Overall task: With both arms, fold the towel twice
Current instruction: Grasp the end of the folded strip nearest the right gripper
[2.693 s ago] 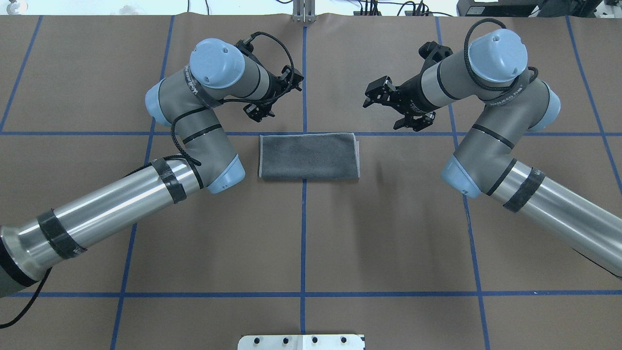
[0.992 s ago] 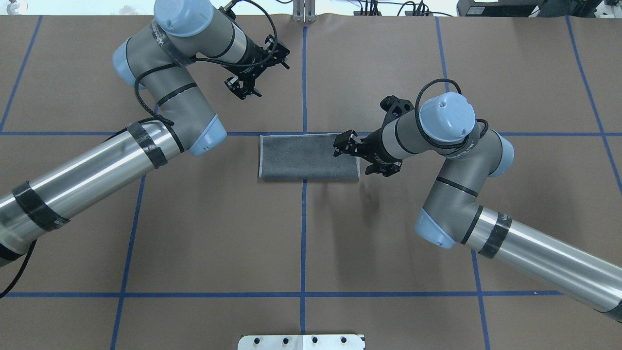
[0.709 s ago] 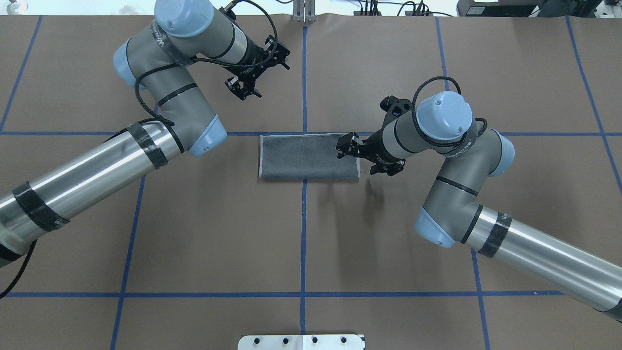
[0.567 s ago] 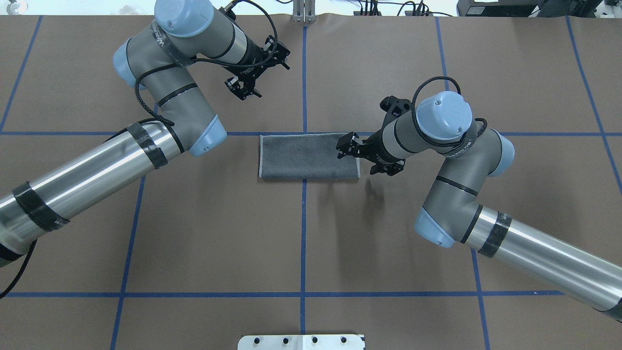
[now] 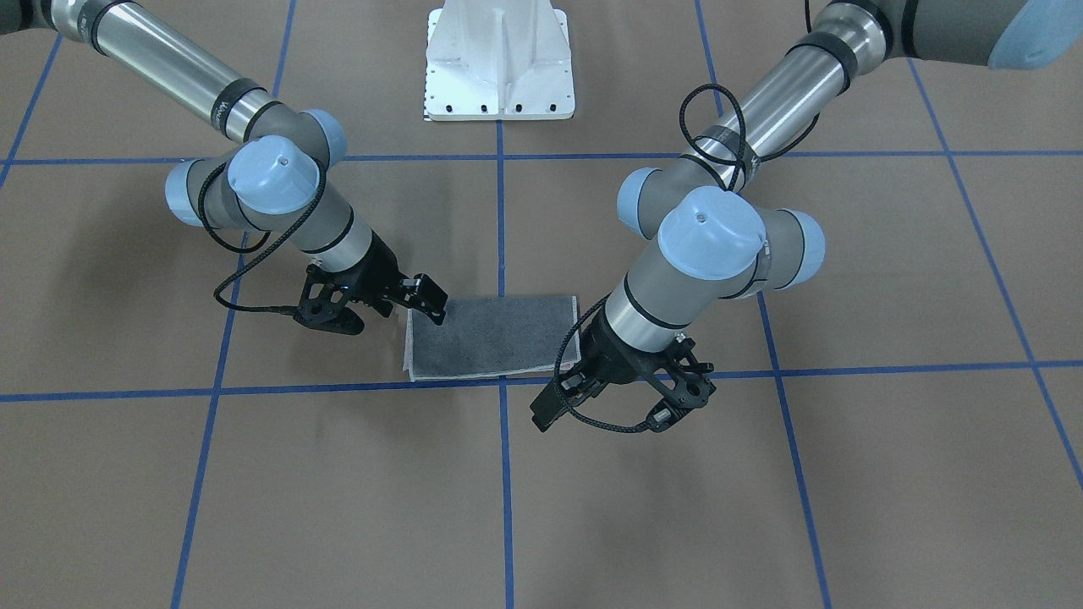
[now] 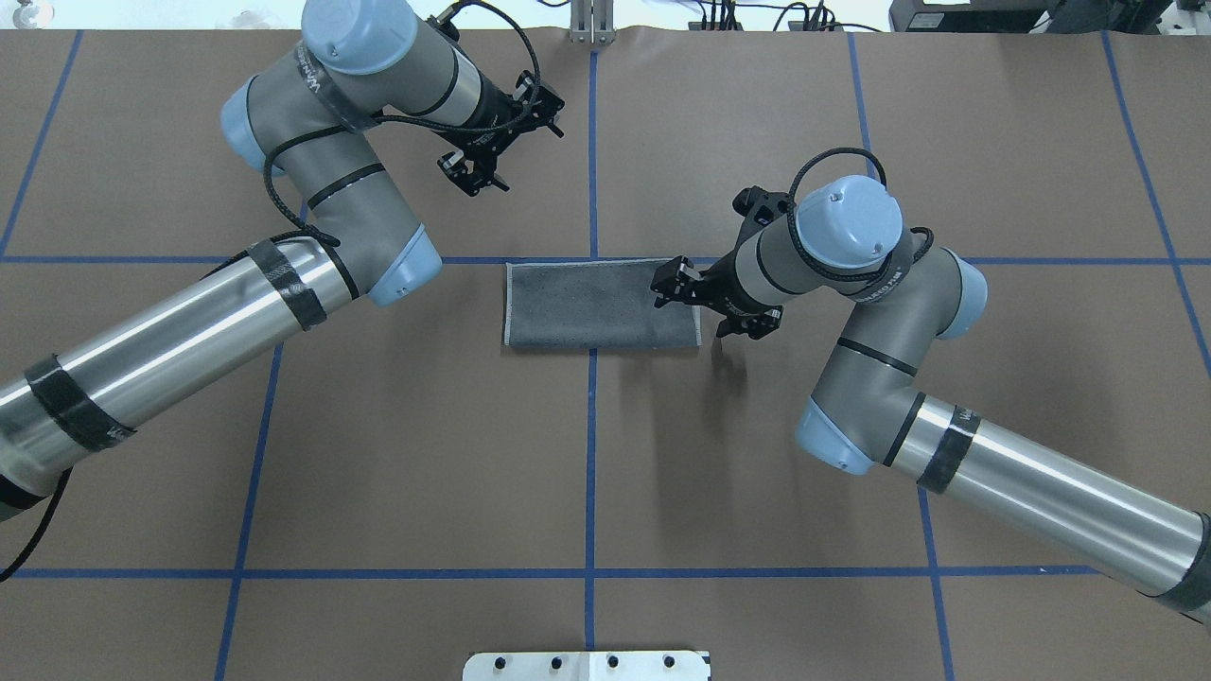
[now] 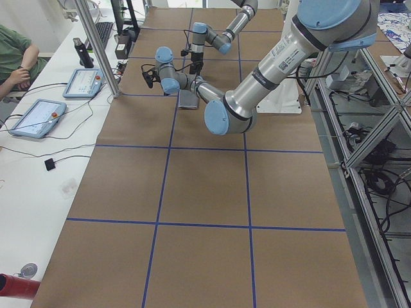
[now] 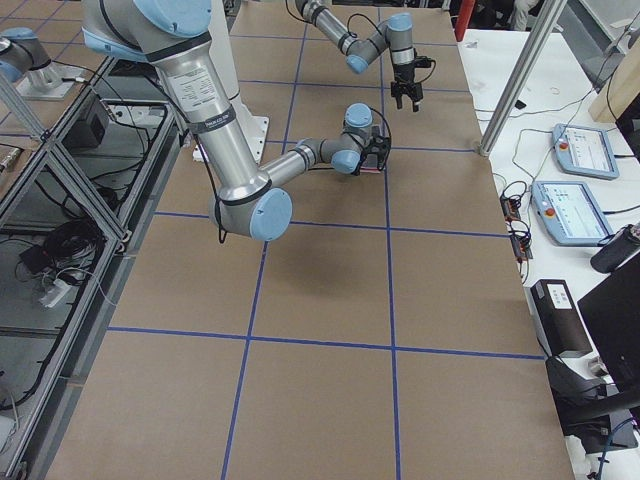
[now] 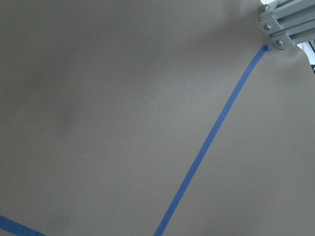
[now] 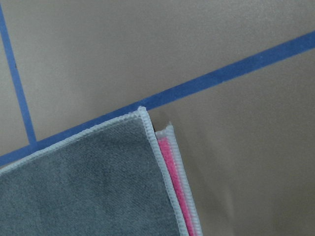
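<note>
My right gripper (image 6: 702, 305) dropped to towel (image 6: 587, 305) end at 3 o'clock, jaws spread, empty; left gripper (image 6: 506, 142) sat at 11 o'clock, spread. Risk: pinching top layer only, edges offset.

Brown table (image 6: 757, 492), blue tape grid (image 6: 590, 454); white pedestal base (image 5: 499, 63).

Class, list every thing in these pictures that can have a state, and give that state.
towel: folded once, lying flat, grey face up, pink showing at one end.
right gripper: open, over the towel's end.
left gripper: away from the towel; open.
</note>
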Robot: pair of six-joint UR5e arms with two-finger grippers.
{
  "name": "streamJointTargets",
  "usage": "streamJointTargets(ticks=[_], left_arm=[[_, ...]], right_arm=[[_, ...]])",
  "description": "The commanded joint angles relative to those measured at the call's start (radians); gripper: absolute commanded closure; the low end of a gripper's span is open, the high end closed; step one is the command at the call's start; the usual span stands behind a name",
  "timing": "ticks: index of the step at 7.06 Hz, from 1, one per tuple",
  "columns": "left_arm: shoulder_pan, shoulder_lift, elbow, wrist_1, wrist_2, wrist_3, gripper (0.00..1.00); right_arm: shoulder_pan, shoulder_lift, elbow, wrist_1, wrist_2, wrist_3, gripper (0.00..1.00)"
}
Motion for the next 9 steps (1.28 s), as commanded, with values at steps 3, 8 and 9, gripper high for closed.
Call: streamJointTargets(ticks=[3, 8, 9], left_arm=[[-0.001, 0.003, 0.002, 0.0, 0.0, 0.007, 0.01], [0.0, 0.003, 0.002, 0.0, 0.0, 0.007, 0.0], [0.0, 0.001, 0.0, 0.0, 0.0, 0.007, 0.0]], right_arm=[[0.002, 0.015, -0.027, 0.008, 0.006, 0.0, 0.12], [0.003, -0.005, -0.021, 0.015, 0.015, 0.0, 0.3], [0.003, -0.005, -0.018, 0.015, 0.015, 0.001, 0.52]])
